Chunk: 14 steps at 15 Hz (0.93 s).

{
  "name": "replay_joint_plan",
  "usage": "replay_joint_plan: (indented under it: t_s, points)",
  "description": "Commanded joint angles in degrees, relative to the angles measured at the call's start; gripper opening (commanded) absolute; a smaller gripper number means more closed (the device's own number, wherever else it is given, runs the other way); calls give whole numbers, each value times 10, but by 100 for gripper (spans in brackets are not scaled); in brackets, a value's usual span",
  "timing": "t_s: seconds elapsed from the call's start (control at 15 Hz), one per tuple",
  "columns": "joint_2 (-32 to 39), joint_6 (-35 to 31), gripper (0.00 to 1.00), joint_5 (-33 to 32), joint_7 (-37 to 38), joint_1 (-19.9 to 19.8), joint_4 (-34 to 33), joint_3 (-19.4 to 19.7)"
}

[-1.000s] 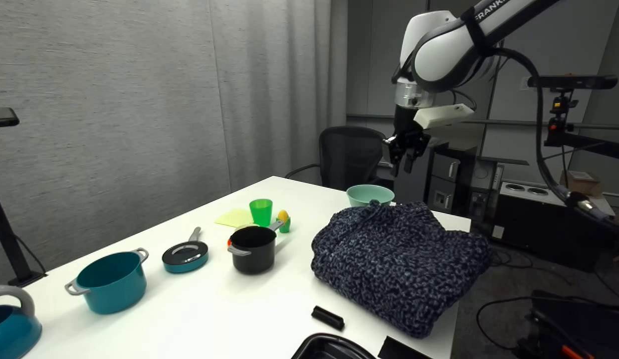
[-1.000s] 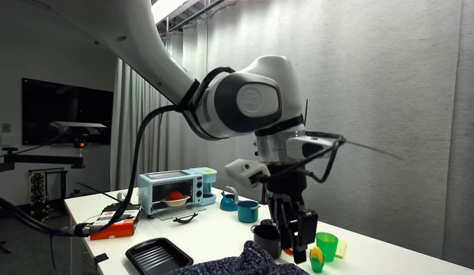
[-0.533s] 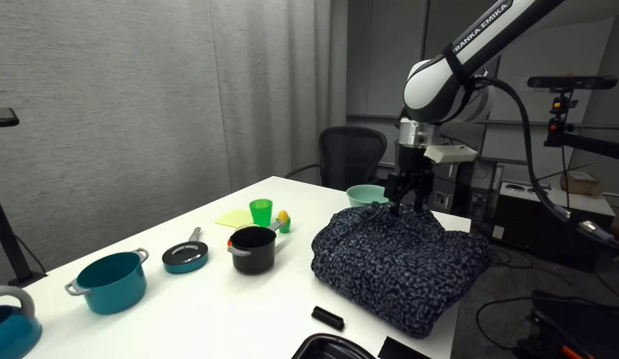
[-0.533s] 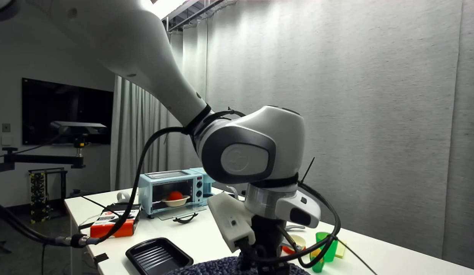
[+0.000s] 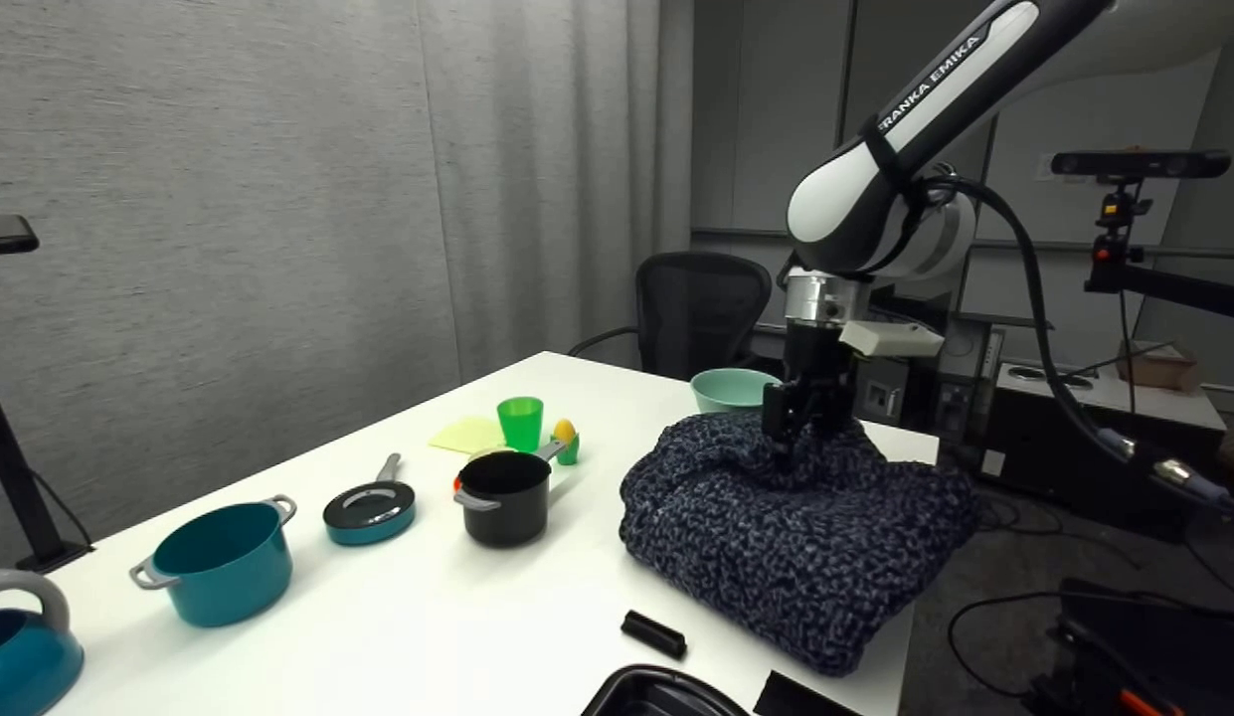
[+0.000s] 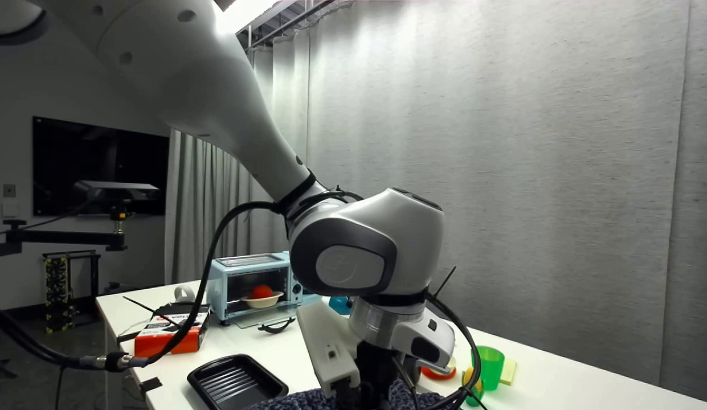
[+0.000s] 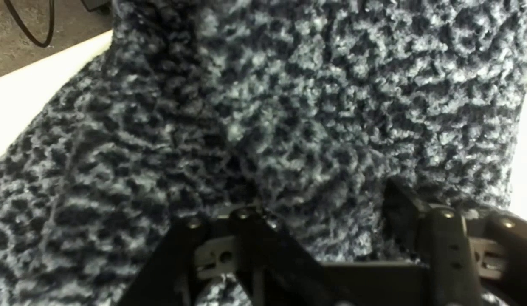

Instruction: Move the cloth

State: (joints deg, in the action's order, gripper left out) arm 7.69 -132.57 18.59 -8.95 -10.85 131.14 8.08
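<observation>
One corner of the cloth (image 5: 766, 567) points toward the foreground, long axis unclear; parted jaws touch it.

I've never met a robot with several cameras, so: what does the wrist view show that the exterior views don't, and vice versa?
Only the wrist view clearly shows the fingers spread apart, with cloth visible between them.
Only the exterior views show the robot's arm, the green cup and the black tray.
All share the dark, speckled cloth and parts of the white table.
</observation>
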Motion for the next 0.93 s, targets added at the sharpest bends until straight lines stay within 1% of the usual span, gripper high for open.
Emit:
replay_joint_plan:
  t_s: [0.0, 0.33, 0.4, 0.6, 0.67, 0.73, 0.8, 0.87]
  points:
    - [-11, 9, 42, -20, 1, -1, -2, 4]
    - [-49, 22, 4, -105, 31, -1, -29, 16]
    - [-55, 24, 0, -115, 36, -2, -38, 18]
    - [-61, 24, 0, -128, 53, -5, -70, 25]
    - [-61, 26, 0, -127, 51, -4, -78, 26]
    - [-60, 33, 0, -112, 37, -3, -81, 24]
    - [-59, 40, 26, -112, 33, -2, -82, 23]
    - [-55, 58, 28, -103, 18, -1, -82, 22]
